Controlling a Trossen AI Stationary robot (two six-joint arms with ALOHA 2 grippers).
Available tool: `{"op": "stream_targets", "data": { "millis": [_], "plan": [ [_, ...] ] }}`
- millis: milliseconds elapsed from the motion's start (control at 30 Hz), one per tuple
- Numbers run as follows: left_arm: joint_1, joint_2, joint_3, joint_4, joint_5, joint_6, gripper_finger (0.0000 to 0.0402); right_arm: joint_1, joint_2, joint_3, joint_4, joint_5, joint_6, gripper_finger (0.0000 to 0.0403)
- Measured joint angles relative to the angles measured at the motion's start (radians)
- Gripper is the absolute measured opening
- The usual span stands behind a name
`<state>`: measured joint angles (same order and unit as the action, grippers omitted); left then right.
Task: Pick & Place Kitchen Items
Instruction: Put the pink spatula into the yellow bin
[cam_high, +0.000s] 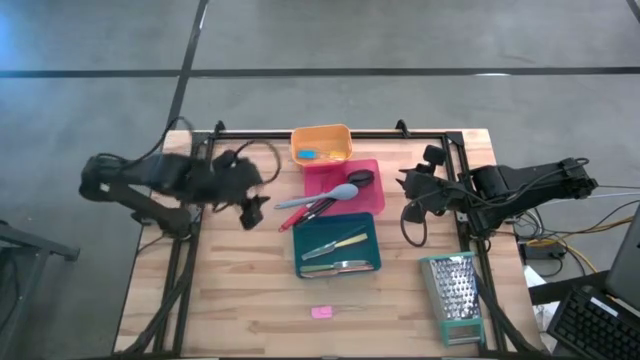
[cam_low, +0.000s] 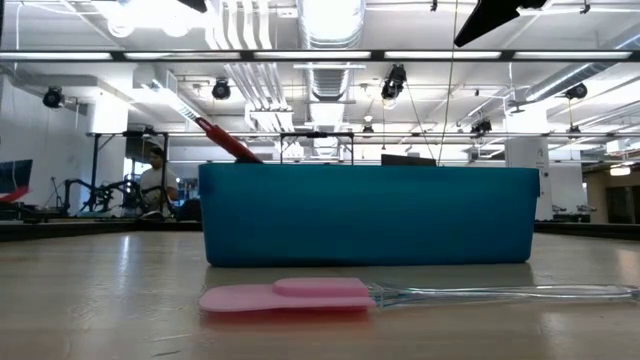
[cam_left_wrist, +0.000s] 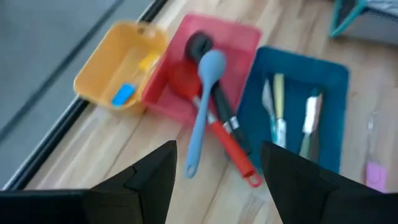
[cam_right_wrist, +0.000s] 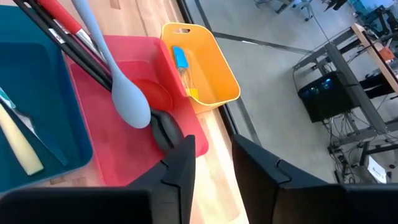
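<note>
While both end effectors (cam_high: 262, 207) (cam_high: 408, 186) gape empty, the pink tray (cam_high: 322, 178) holds spoons (cam_high: 345, 187).

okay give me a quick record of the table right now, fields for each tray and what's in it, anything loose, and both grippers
orange tray: small blue piece, yellow bit
pink tray: grey spoon, red spatula, black spoon, heads in the tray, handles sticking out over its edge
teal tray: yellow-handled knife, more knives
loose on table: pink piece in front of the teal tray
box grater: lying near the right front corner
left gripper: open, empty, left of the trays
right gripper: slightly open, empty, right of the pink tray
</note>
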<state>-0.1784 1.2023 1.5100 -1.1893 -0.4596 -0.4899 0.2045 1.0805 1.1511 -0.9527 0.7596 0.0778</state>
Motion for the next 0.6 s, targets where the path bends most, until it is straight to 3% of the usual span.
{"op": "stream_targets", "data": {
  "millis": [133, 333, 500, 600],
  "plan": [
    [-0.119, -0.057, -0.103, 0.106, -0.078, -0.003, 0.0234, 0.0, 0.0, 0.0, 0.001, 0.0, 0.001, 0.0107],
    [-0.234, -0.095, -0.271, 0.275, -0.115, 0.032, 0.0234, 0.0, 0.002, 0.0, 0.034, -0.011, 0.001, 0.0098],
    [-0.304, -0.105, -0.442, 0.496, -0.144, 0.047, 0.0234, 0.0, 0.002, 0.0, 0.09, -0.113, -0.032, 0.0078],
    [-0.339, -0.103, -0.535, 0.647, -0.144, 0.085, 0.0234, 0.0, 0.002, -0.003, 0.153, -0.243, -0.064, 0.0069]
  ]
}}
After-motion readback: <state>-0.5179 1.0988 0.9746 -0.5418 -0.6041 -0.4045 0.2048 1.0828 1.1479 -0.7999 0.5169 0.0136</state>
